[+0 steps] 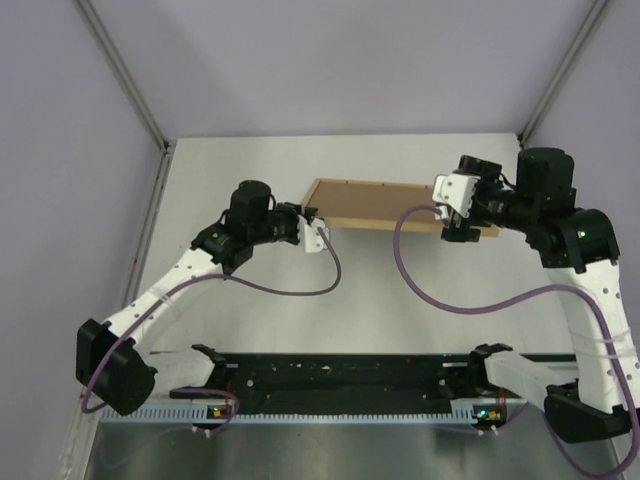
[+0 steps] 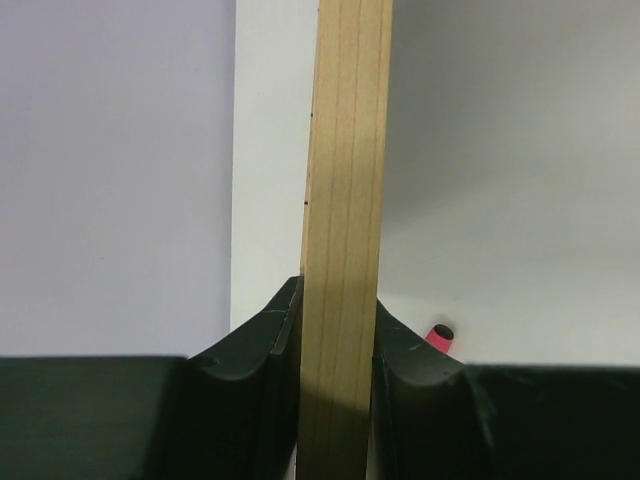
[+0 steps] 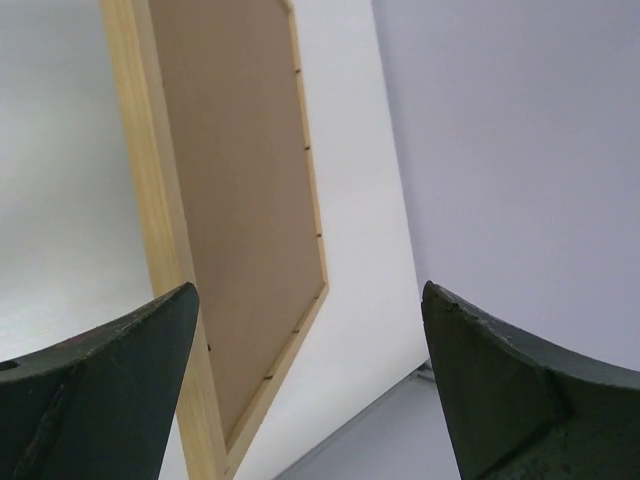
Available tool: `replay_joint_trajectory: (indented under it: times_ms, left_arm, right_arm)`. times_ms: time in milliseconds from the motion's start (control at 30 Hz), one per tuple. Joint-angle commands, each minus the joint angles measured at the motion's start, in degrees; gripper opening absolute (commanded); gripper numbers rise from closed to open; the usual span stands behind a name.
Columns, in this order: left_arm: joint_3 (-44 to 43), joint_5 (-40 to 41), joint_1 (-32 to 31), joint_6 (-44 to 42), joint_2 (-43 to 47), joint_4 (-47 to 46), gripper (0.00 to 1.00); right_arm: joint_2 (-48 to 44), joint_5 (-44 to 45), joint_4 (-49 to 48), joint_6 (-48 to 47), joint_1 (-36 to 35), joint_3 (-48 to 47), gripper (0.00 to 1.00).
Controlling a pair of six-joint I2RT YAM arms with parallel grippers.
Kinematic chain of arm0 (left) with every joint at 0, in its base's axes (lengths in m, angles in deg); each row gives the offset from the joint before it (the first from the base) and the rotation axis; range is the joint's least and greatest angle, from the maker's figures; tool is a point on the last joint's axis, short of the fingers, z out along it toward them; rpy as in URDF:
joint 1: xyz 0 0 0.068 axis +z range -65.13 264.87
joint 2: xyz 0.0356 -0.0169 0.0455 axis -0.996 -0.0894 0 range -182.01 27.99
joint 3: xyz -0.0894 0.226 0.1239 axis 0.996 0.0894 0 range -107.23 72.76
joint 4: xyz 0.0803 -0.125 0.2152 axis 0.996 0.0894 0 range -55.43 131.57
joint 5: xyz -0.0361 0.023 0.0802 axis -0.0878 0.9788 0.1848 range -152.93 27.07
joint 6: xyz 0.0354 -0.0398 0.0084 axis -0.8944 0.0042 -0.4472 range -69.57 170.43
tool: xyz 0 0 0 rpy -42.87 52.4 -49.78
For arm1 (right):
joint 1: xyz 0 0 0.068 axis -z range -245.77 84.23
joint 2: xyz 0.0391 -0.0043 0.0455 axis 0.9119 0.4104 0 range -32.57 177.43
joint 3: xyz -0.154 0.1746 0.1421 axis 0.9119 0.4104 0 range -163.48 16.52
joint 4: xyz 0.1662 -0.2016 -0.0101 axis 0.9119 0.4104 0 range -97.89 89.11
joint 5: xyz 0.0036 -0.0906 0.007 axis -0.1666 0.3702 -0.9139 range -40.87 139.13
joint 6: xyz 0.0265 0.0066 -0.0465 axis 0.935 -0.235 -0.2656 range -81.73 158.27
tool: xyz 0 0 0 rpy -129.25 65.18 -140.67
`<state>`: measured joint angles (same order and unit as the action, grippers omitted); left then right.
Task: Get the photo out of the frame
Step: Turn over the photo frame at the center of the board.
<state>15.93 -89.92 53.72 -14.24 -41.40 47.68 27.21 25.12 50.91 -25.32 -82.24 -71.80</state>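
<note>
- The frame (image 1: 385, 205) was back-up near the middle of the surface's (image 1: 380, 320) far edge. The photo was hidden beneath the brown backing board (image 3: 235, 180).
- It looked like light, stiff wood, and the thin rim seemed the safest hold.
- The left pincer (image 1: 314, 225) was clamped on the rim at the frame's left end.
- The right pincer (image 3: 310, 290) stood apart at the right end, gripping nothing.
- The backing board, pinned by small dark tabs (image 3: 306, 148) along the rim, probably barred access to the photo.
</note>
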Motion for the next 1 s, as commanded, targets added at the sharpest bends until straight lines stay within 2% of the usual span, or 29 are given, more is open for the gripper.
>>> replay_joint_trajectory:
  times_ms: [0,200,400,467,567,767,967]
  left_arm:
    - [-4.3,-3.3,0.4,11.6,-0.1,11.1,0.00]
    - [-8.3,-3.7,0.5,11.2,-1.4,15.2,0.00]
    - [-11.3,-3.8,0.5,10.9,-3.5,17.7,0.00]
    - [-12.2,-3.8,0.4,10.8,-4.2,18.6,0.00]
    - [-14.2,-4.2,0.4,11.5,-5.3,19.7,0.00]
    - [-19.5,-4.8,0.3,11.2,-7.0,23.7,0.00]
    - [-22.8,-5.1,0.3,10.2,-6.8,27.9,0.00]
  right_arm:
    - [2.1,-9.5,5.9,-10.9,6.7,1.6,0.92]
    - [3.9,-20.2,12.4,-22.5,21.3,3.3,0.93]
    - [6.0,-25.1,18.3,-29.7,22.8,5.8,0.93]
    - [5.7,-25.8,19.4,-29.0,20.4,5.1,0.95]
    - [3.5,-18.0,13.0,-22.6,12.4,7.4,0.94]
    - [5.4,-16.3,4.5,-17.0,11.5,7.7,0.94]
    - [8.9,-0.6,0.4,-11.6,-1.1,6.0,0.92]
